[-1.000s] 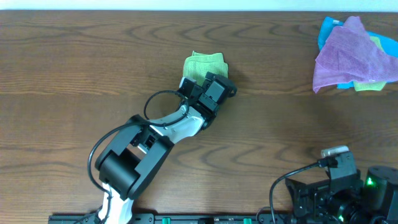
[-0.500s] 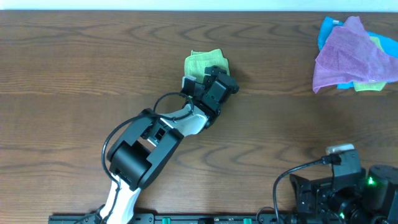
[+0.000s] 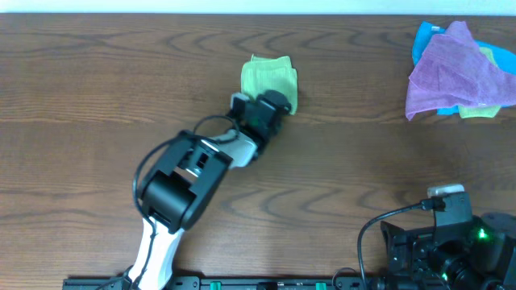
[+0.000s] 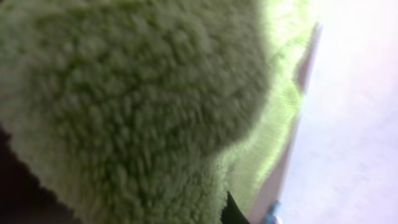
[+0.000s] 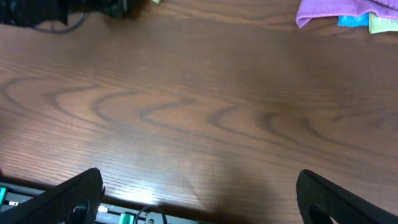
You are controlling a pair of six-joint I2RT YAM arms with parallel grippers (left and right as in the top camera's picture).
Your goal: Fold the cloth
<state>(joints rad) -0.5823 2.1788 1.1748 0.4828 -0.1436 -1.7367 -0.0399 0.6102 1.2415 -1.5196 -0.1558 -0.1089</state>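
Note:
The cloth [image 3: 270,76] is a small lime-green bundle lying on the wooden table, left of centre toward the back. My left gripper [image 3: 271,102] sits at its near edge and is shut on the cloth. In the left wrist view the green pile of the cloth [image 4: 137,99] fills most of the picture, and only one dark fingertip [image 4: 231,211] peeks out at the bottom. My right gripper [image 5: 199,193] is open with nothing between its fingers; it is high over the front right of the table, far from the cloth.
A heap of a purple cloth [image 3: 451,68] over a blue cloth [image 3: 423,36] lies at the back right, also seen as the purple cloth [image 5: 336,11] in the right wrist view. The table's back edge [image 3: 258,14] runs just behind the green cloth.
My left gripper has closed on the near edge of the cloth. Its arm has moved a little toward the back, and the cloth now looks narrower and reaches slightly farther back.

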